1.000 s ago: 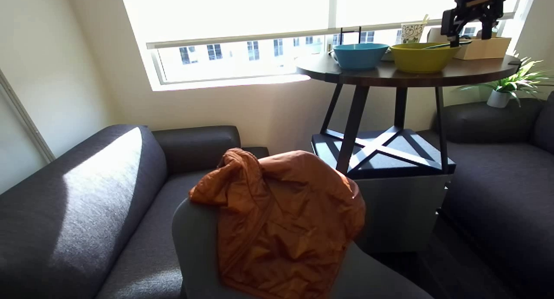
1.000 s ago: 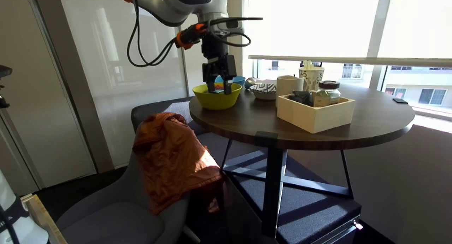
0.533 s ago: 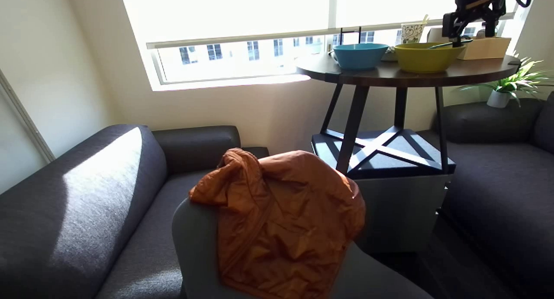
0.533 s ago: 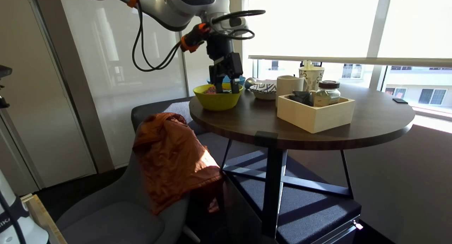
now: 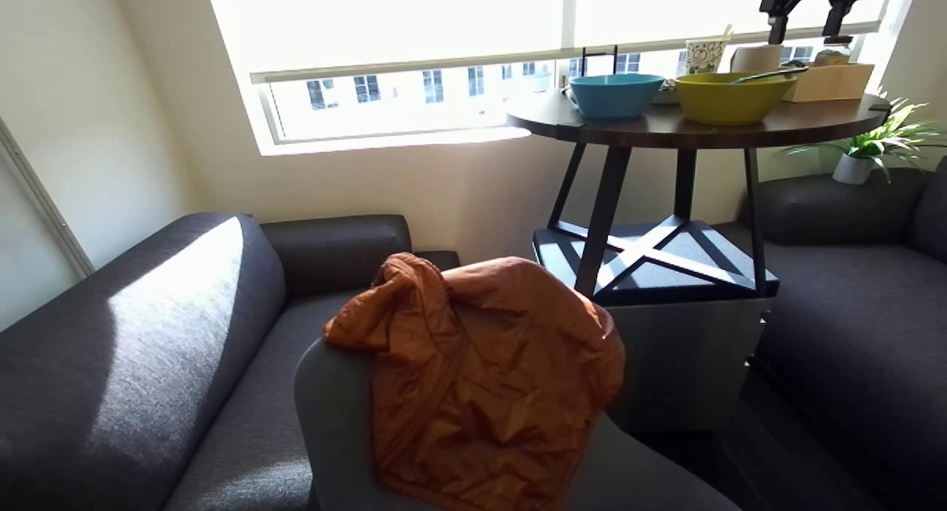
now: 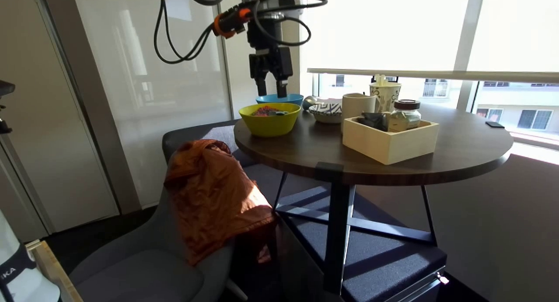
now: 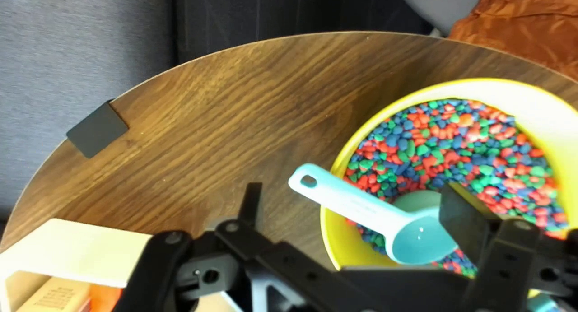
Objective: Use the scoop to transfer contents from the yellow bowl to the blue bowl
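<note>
The yellow bowl (image 5: 732,100) stands on the round table near its edge, also in an exterior view (image 6: 268,123) and the wrist view (image 7: 336,239). It holds small red, green and blue pebbles (image 7: 420,136). The teal scoop (image 7: 352,203) lies in it, its handle over the rim; the visible part of its cup looks empty. It also shows in an exterior view (image 5: 769,75). The blue bowl (image 5: 616,97) stands beside the yellow one, partly hidden in an exterior view (image 6: 286,99). My gripper (image 7: 359,201) is open and empty above the yellow bowl, in both exterior views (image 5: 804,34) (image 6: 271,93).
A wooden box (image 6: 388,140) with a jar (image 6: 406,114) stands on the table (image 6: 305,153). A mug (image 6: 356,105), a patterned cup (image 6: 385,94) and a patterned bowl (image 6: 326,112) stand near it. An orange jacket (image 6: 214,192) hangs on a chair.
My gripper has risen from the yellow bowl and straightened from a tilt, leaving the scoop there. Earlier, the yellow bowl shifted slightly away from the blue bowl.
</note>
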Robot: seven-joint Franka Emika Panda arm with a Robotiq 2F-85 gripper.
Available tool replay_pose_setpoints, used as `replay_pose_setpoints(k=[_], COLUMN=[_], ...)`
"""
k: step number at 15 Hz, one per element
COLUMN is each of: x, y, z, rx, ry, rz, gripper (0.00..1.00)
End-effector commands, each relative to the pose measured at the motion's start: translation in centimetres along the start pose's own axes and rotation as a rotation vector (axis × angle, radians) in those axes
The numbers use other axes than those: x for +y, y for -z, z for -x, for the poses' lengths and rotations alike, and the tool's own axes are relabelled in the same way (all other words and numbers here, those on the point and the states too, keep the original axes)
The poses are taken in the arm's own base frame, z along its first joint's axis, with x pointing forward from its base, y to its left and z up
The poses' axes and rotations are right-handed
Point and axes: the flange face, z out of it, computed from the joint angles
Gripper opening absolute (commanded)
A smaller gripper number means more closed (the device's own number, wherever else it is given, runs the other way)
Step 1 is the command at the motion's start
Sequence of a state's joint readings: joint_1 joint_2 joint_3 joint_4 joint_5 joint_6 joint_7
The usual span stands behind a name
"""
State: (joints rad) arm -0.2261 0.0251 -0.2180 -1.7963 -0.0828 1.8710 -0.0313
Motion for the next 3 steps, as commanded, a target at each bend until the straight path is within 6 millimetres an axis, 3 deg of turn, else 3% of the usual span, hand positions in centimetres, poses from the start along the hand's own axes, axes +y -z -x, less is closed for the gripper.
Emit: replay_pose_setpoints(k=[1, 2, 3], x=[1.6, 1.2, 1.6], y=[6.3, 3.8, 5.2], z=[4.4, 1.5, 2.3], rx=[0.151, 0.073, 0.095], ry=[0.038, 0.007, 0.009], rz=[-0.105, -0.045, -0.052], gripper=[1.00, 1.00, 1.00])
